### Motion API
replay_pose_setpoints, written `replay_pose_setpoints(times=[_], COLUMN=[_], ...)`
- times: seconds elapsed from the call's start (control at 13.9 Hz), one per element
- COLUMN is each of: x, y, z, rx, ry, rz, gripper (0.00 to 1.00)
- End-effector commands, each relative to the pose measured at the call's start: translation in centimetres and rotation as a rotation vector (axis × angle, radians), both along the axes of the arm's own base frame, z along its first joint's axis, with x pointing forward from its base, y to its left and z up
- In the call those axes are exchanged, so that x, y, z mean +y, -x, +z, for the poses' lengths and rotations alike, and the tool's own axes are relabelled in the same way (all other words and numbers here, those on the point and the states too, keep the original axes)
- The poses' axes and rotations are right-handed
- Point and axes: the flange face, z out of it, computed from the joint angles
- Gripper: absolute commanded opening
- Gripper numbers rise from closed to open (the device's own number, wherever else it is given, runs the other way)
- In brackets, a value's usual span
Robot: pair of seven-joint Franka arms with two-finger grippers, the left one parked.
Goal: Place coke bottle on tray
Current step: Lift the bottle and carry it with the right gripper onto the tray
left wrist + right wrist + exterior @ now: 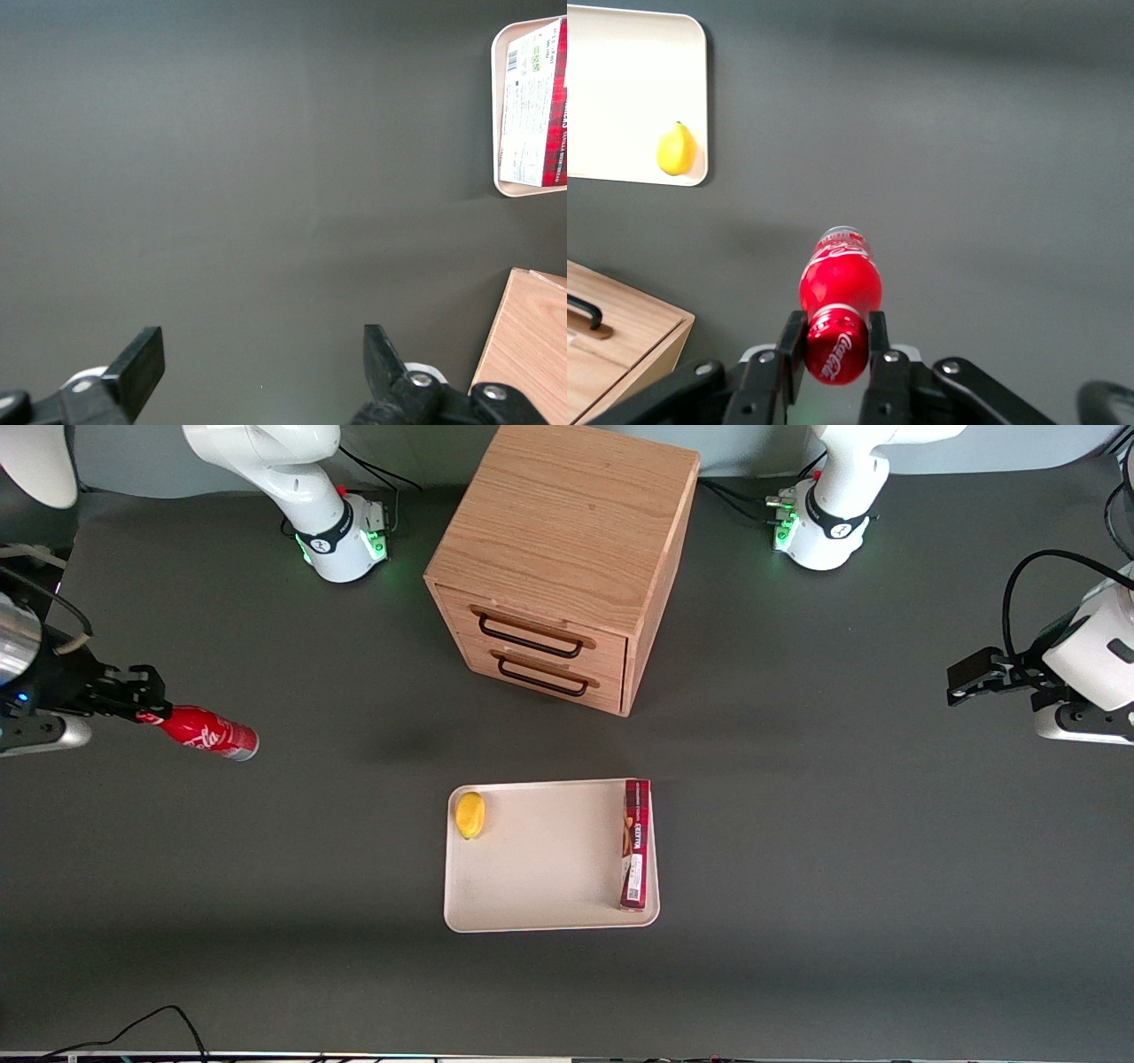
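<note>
My right gripper is shut on the red cap of the coke bottle and holds it upright, its silvery base pointing down toward the table. This is at the working arm's end of the table, well away from the tray. The cream-white tray lies in front of the wooden cabinet, nearer the front camera. The bottle hangs well above the table.
On the tray lie a yellow lemon at one corner and a long red box along the edge toward the parked arm. A wooden drawer cabinet with two black handles stands farther from the front camera.
</note>
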Motion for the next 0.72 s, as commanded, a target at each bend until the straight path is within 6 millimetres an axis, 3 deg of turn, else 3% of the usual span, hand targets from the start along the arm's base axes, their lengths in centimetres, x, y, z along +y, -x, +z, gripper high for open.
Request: replay_pose_setpoints(times=[0.0, 0.07, 0.14, 0.36, 0.43, 0.65], x=[0.7, 1.2, 3.0, 10.2, 13.4, 20.0], y=[-2.6, -3.9, -5.3, -8.8, -9.5, -11.6], z=[0.5, 0.0, -0.5, -4.1, -5.6, -10.8], rx=[0.005, 0.004, -0.005, -0.011, -0.019, -0.084], ry=[0.005, 0.001, -0.001, 0.006, 0.010, 0.000], rz=[-0.023, -0.039, -0.027, -0.030, -0.032, -0.036], gripper=[0.00, 0.00, 0.00, 0.00, 0.00, 0.00])
